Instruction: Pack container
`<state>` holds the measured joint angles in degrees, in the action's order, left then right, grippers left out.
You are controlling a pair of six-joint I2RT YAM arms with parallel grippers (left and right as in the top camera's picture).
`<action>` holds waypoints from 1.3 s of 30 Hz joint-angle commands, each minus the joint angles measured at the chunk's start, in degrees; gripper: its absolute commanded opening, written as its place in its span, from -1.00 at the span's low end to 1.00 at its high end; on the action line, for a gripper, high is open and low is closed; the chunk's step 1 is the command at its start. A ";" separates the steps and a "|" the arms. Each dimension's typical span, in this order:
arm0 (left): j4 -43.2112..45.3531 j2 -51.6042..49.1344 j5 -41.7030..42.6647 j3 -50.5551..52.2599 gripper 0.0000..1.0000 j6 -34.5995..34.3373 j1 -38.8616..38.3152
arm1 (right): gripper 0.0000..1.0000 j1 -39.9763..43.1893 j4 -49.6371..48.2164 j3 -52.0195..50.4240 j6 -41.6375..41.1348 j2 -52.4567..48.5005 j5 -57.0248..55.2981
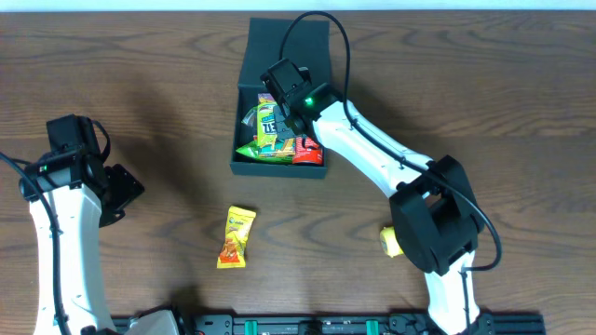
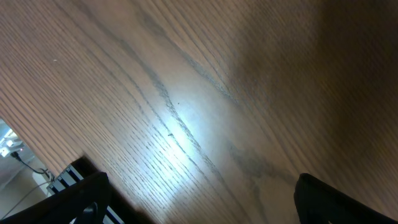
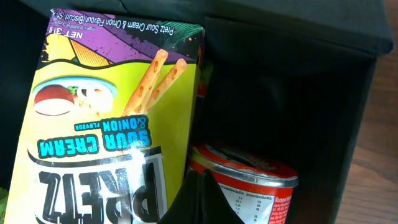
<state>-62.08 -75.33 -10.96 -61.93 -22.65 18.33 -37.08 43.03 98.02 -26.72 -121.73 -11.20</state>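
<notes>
The dark teal container [image 1: 244,93] stands at the back middle of the table, its flap lid [image 1: 291,45] open and lying flat behind it. It holds several snack packets, among them a yellow Pretz packet [image 3: 106,124] and a red-rimmed cup [image 3: 249,180]. My right gripper [image 3: 202,186] is down inside the container, its fingers pressed together between the Pretz packet and the red cup. In the overhead view the right gripper [image 1: 279,110] is over the packets. My left gripper [image 2: 199,199] is open and empty over bare wood at the left [image 1: 124,191].
A yellow-orange snack packet [image 1: 237,236] lies on the table in front of the container. A small yellow item [image 1: 389,241] shows beside the right arm's base. The table's front edge and a black rail [image 2: 68,174] are near the left gripper.
</notes>
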 commanded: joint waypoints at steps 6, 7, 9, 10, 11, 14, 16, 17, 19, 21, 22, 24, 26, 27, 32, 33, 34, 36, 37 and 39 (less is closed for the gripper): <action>-0.11 -0.31 -1.20 -0.15 0.90 0.37 0.31 | -0.97 0.24 -0.96 -0.50 -0.87 -0.04 0.50; -0.11 -0.31 -1.20 -0.15 0.90 0.37 0.31 | -0.97 0.24 -1.38 -0.50 -0.87 -0.04 1.68; -0.11 -0.31 -1.20 -0.15 0.91 0.37 0.31 | -0.97 0.22 -1.73 -0.50 -0.87 -0.07 2.75; -0.11 -0.31 -1.20 -0.15 0.90 0.37 0.31 | -0.97 0.13 -1.77 -0.50 -0.85 -0.09 2.64; -0.11 -0.31 -1.20 -0.15 0.90 0.37 0.31 | -0.97 0.02 -1.75 -0.50 -0.85 -0.11 2.12; -0.11 -0.31 -1.20 -0.15 0.90 0.37 0.31 | -0.97 -0.20 -1.44 -0.52 -0.31 -0.11 -0.39; -0.11 -0.31 -1.20 -0.15 0.91 0.37 0.31 | -0.98 -0.17 -1.44 -0.50 -0.20 -0.11 -0.94; -0.11 -0.31 -1.20 -0.15 0.90 0.37 0.31 | -0.98 -0.17 -1.46 -0.52 -0.20 -0.11 -0.70; -0.11 -0.31 -1.20 -0.15 0.91 0.37 0.31 | -0.97 -0.20 -1.42 -0.52 -0.20 -0.11 0.52; -0.11 -0.31 -1.20 -0.15 0.91 0.37 0.31 | -0.97 -0.31 -1.46 -0.52 -0.20 -0.11 2.49; -0.11 -0.31 -1.20 -0.15 0.90 0.37 0.31 | -0.97 -0.42 -1.49 -0.52 -0.22 -0.11 3.06; -0.11 -0.31 -1.20 -0.15 0.91 0.37 0.31 | -0.97 -0.98 -1.55 -0.52 -0.20 -0.13 2.75; -0.11 -0.31 -1.20 -0.15 0.91 0.37 0.31 | -0.97 -1.64 -1.68 -0.52 -0.20 -0.13 0.28; -0.11 -0.31 -1.20 -0.15 0.90 0.37 0.31 | -0.97 -1.92 -1.64 -0.52 -0.20 -0.13 -1.44; -0.11 -0.31 -1.20 -0.15 0.91 0.37 0.31 | -0.98 -2.25 -0.17 -0.52 0.04 -0.13 -3.87; -0.11 -0.31 -1.20 -0.15 0.90 0.37 0.31 | -0.97 -2.19 -0.04 -0.52 0.02 -0.15 -2.75; -0.11 -0.31 -1.20 -0.15 0.90 0.37 0.31 | -0.97 -2.16 -0.35 -0.52 0.02 -0.15 -1.27; -0.11 -0.31 -1.20 -0.15 0.90 0.37 0.31 | -0.97 -2.32 -2.29 -0.52 0.09 -0.15 2.73; -0.11 -0.31 -1.20 -0.15 0.90 0.37 0.31 | -0.98 -2.54 -3.61 -0.52 0.11 -0.15 5.01; -0.11 -0.31 -1.20 -0.15 0.90 0.37 0.31 | -0.98 -3.02 -5.11 -0.52 0.02 -0.15 6.99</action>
<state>-62.08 -75.33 -10.96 -61.93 -22.65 18.33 -39.22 38.98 97.86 -26.70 -121.73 -8.91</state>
